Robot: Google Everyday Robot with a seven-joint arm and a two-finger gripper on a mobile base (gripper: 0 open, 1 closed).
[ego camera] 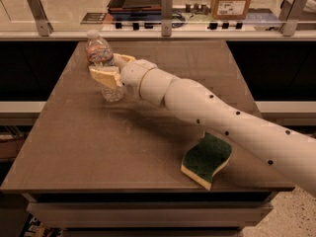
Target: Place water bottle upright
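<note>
Table (74, 142): tool (112, 69) clasps near-upright water bottle (98, 51) (far-left corner).

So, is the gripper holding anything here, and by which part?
Yes. The gripper is shut on the water bottle, its fingers on either side of the body just below the label band, cap up, near the table's far left.

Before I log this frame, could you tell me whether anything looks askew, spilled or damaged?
Only slightly: the bottle, gripped by the end effector at the far left of the table, leans a little, cap toward the left. No spill or damage shows, and the sponge lies flat near the front edge.
</note>
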